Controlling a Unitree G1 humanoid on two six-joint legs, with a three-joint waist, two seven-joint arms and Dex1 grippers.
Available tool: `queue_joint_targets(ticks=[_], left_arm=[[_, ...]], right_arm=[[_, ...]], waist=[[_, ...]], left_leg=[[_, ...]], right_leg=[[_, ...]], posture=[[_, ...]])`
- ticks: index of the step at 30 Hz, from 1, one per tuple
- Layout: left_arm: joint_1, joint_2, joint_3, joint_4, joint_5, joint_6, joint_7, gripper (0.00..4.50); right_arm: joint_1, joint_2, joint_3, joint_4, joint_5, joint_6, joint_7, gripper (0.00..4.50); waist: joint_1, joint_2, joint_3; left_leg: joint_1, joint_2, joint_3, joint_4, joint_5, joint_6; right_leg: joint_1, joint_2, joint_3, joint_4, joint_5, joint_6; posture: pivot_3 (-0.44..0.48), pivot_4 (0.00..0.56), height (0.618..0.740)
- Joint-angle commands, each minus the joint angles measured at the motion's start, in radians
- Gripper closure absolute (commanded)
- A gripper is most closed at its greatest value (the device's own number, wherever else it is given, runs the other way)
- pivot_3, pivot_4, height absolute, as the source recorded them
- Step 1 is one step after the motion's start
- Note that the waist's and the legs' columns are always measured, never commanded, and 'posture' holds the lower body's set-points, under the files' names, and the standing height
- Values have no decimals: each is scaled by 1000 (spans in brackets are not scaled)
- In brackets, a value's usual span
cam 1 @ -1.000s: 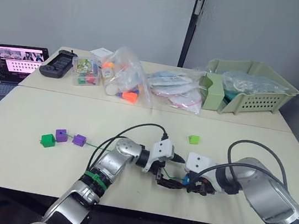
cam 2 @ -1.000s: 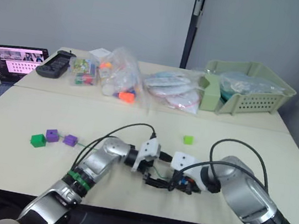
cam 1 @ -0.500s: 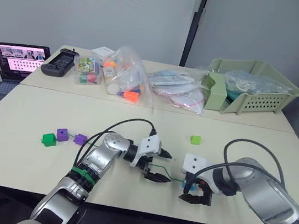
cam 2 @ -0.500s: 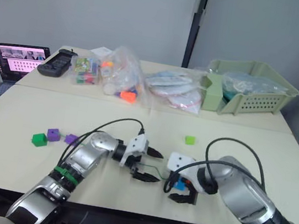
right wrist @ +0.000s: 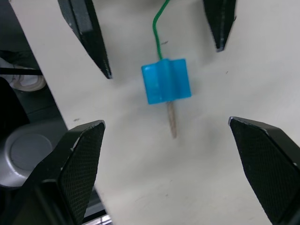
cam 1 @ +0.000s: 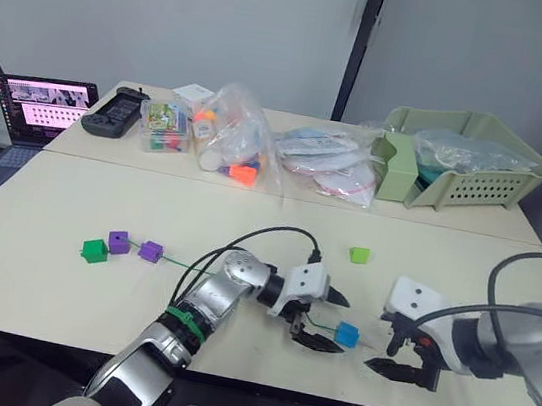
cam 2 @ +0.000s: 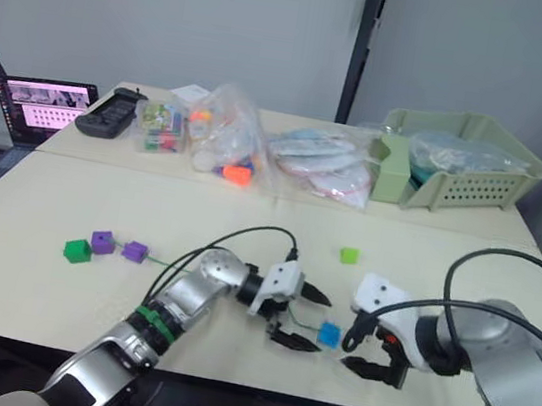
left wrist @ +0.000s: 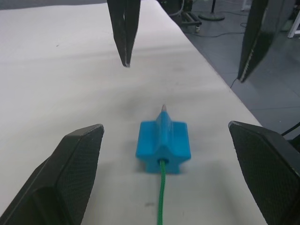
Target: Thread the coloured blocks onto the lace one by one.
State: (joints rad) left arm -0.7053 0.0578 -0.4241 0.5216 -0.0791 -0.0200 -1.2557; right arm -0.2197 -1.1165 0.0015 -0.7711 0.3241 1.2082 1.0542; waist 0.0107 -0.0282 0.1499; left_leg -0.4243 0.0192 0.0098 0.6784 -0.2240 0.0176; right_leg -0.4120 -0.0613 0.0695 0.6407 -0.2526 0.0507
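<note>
Both jaws stand spread, holding nothing. From the head, your left gripper [cam 1: 327, 320] and right gripper [cam 1: 399, 356] flank the blue block [cam 1: 346, 334] on the table [cam 1: 69, 205]. Wrist views show the lace [left wrist: 161, 197] through it, tip [right wrist: 172, 121] poking out. Next, pull that tip through. Behind, the basket [cam 1: 477, 171] holds bags.

The desk [cam 1: 70, 195] is being viewed from above and behind by two head cameras, facing forward and down. From low and close, each wrist camera is being aimed along its tool toward the other; the blue block [left wrist: 163, 146] is being shared by all views.
</note>
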Motion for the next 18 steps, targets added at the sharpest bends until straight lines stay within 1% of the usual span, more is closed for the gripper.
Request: queue_joint_targets(ticks=[1,7,12,15,18], left_arm=[[-23,-33,-20,20,17,-42,6,0],[-42,-73,-34,97,59,-97,42,0],[-65,-93,-26,174,86,-143,74,0],[-70,-102,-20,198,87,-151,81,849],[-71,-105,-18,209,92,-157,85,1830]], right_arm=[[33,1,-74,-58,38,29,-43,40],[95,9,-144,-93,80,62,-108,40],[115,11,-165,-100,111,70,-152,40],[120,9,-166,-100,124,67,-173,0],[122,7,-165,-98,138,60,-190,0]], waist=[[-1,0,0],[0,0,0],[0,0,0],[0,0,0],[0,0,0]], left_leg=[[0,0,0,0,0,0],[0,0,0,0,0,0],[0,0,0,0,0,0],[0,0,0,0,0,0],[0,0,0,0,0,0]], right_leg=[[0,0,0,0,0,0],[0,0,0,0,0,0],[0,0,0,0,0,0],[0,0,0,0,0,0],[0,0,0,0,0,0]], posture=[[0,150,734],[0,150,734],[0,150,734],[0,150,734],[0,150,734]])
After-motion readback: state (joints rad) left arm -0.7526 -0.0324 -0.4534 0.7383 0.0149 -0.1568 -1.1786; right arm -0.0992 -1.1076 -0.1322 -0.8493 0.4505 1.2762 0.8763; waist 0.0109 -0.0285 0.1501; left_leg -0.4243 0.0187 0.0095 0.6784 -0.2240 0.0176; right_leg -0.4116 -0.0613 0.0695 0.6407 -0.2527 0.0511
